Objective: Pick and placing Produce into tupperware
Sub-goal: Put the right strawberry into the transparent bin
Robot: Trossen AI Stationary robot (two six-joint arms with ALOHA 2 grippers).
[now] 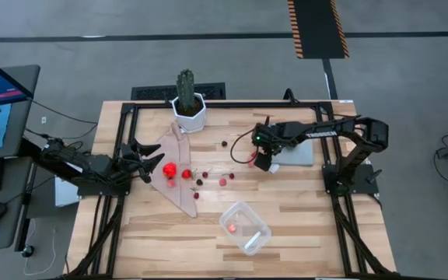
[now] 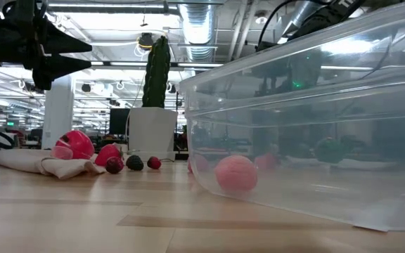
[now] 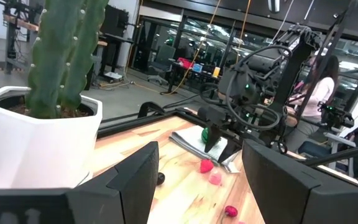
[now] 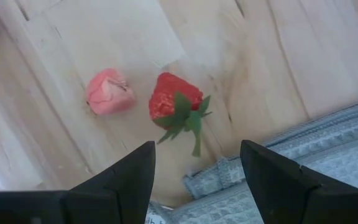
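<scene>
Right gripper [image 4: 197,180] poised over a strawberry [image 4: 176,102], jaws wide and empty.

The strawberry lies beside a pink piece [image 4: 109,92] at the grey mat's [image 4: 328,162] edge, near the tabletop's right rear; closing could catch either 1. Left gripper [image 1: 148,165] waits open at the left edge. The tupperware [image 1: 245,227] sits near the front edge, 1 piece inside.

Bare wooden table [image 1: 162,233] lies open around the clear tupperware [image 1: 246,227] near the front edge. Further back, scattered produce [image 1: 205,177], a beige cloth [image 1: 179,180] and 1 potted cactus [image 1: 187,103] crowd the middle, between both arms.
</scene>
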